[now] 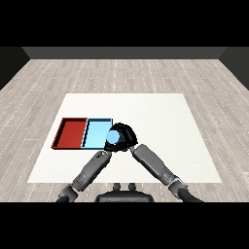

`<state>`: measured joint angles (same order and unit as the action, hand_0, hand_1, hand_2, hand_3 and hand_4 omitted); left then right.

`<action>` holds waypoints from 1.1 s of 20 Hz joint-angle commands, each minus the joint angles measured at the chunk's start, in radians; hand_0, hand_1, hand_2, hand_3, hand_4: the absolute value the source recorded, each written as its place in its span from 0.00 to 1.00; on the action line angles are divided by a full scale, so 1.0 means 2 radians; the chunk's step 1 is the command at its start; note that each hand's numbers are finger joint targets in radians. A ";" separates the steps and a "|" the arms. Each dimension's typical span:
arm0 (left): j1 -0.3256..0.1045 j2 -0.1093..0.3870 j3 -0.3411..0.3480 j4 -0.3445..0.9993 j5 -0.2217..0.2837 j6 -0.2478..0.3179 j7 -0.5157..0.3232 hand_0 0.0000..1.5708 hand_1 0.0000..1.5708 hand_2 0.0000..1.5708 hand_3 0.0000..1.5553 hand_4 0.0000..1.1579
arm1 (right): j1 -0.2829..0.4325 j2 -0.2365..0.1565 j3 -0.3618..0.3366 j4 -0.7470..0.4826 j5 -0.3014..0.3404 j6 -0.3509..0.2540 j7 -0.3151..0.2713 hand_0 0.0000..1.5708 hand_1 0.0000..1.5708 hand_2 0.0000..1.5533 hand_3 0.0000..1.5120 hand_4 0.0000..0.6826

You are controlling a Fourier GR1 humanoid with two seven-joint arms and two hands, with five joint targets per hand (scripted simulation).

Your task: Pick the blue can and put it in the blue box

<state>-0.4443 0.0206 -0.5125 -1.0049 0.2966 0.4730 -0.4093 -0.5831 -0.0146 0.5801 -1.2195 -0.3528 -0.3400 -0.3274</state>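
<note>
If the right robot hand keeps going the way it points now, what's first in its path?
The right robot hand, curled round the blue can, points left toward the trays. It would likely come over the light blue tray first, then the red tray. Its height above the rim is unclear.

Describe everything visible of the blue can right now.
The blue can shows mainly as a light blue round top, seen from above; its side is mostly hidden. The right hand curls round it, black fingers wrapping its right side. It sits at the right edge of the light blue tray. Whether it rests on the tray or is held above it cannot be told.
</note>
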 commanded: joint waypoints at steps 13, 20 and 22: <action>-0.022 -0.010 0.044 0.075 0.016 -0.046 -0.040 1.00 1.00 0.99 0.95 0.98 | 0.009 0.007 -0.045 -0.023 -0.005 0.037 0.033 0.00 0.00 0.00 0.00 0.00; -0.023 -0.010 0.030 0.047 -0.007 -0.028 -0.012 1.00 1.00 1.00 0.97 0.98 | 0.045 -0.012 -0.070 -0.067 -0.005 0.053 0.053 0.00 0.00 0.00 0.00 0.00; -0.004 -0.010 0.041 0.028 -0.033 -0.018 0.000 1.00 1.00 1.00 0.97 0.98 | 0.064 0.007 -0.054 -0.063 0.017 0.042 0.033 0.00 0.00 0.00 0.00 0.00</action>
<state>-0.4704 0.0039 -0.4644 -0.9307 0.2798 0.4452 -0.4234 -0.5064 -0.0136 0.4894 -1.3000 -0.3604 -0.2685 -0.2700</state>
